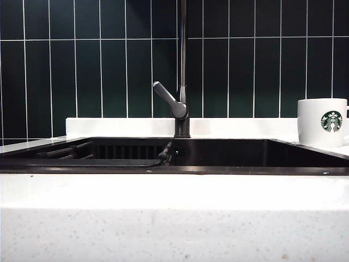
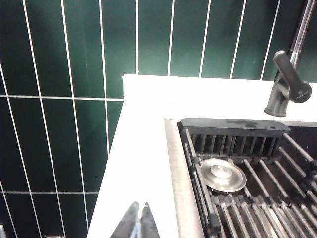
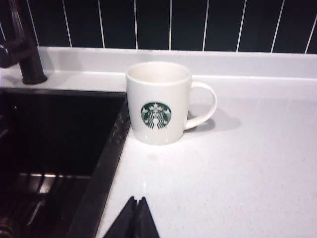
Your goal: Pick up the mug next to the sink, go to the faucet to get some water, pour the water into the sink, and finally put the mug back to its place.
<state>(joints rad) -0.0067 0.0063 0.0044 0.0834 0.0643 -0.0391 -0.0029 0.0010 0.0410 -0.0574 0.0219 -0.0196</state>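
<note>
A white mug (image 1: pixel 322 121) with a green siren logo stands upright on the white counter just right of the dark sink (image 1: pixel 240 154). In the right wrist view the mug (image 3: pixel 159 102) sits by the sink's corner, handle turned away from the basin, and looks empty. My right gripper (image 3: pixel 137 200) is shut, empty, well short of the mug above the counter. The dark faucet (image 1: pixel 181 87) rises behind the sink's middle, its lever angled left; no water runs. My left gripper (image 2: pixel 139 205) is shut and empty over the counter left of the sink (image 2: pixel 277 130). Neither gripper shows in the exterior view.
A slatted rack (image 2: pixel 247 213) lies in the sink's left part over a round metal drain cover (image 2: pixel 222 173). Dark green tiled wall (image 1: pixel 98 60) backs a low white ledge (image 1: pixel 120 126). The white speckled counter front (image 1: pixel 174 218) fills the foreground.
</note>
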